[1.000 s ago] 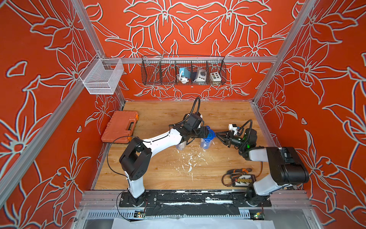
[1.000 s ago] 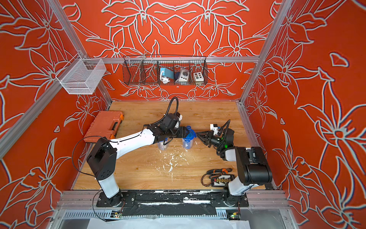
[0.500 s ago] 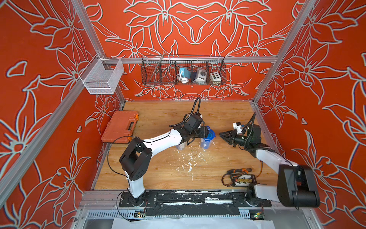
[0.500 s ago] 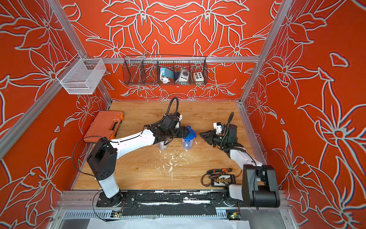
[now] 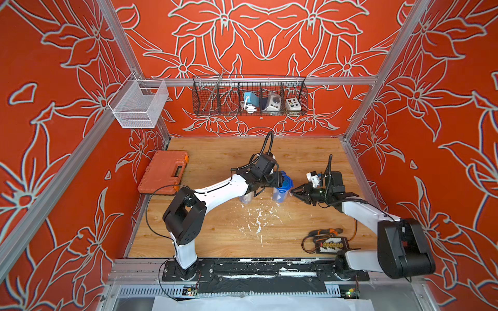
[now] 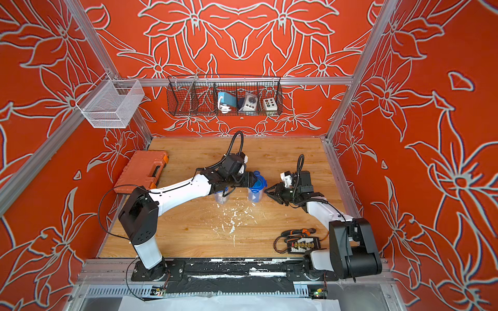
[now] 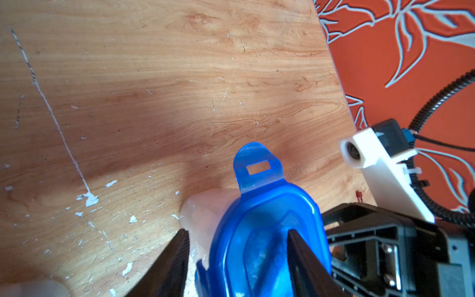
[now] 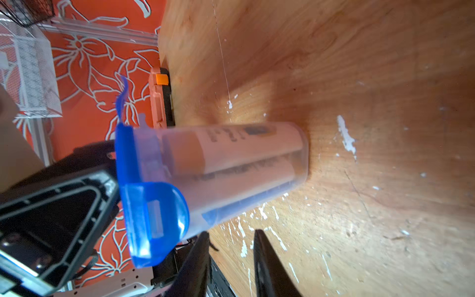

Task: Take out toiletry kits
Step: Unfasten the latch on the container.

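1. opening the lidded tub (image 8: pixel 231 164) looked like the step in hand; its blue lid (image 7: pixel 259 221) was on, one tab flipped up.
2. a toiletry kit (image 8: pixel 246 146) sat inside that tub, which stood on the counter (image 7: pixel 154 77).
3. the left claw (image 7: pixel 236 232) was clamped across the tub's top.
4. the right claw (image 8: pixel 230 232), just beside the tub, stood slightly parted and empty; next it would likely need to catch a tab.

Orange floral walls (image 5: pixel 269 40), scuffed wooden tabletop (image 5: pixel 229 237), black wire basket (image 5: pixel 213 107)
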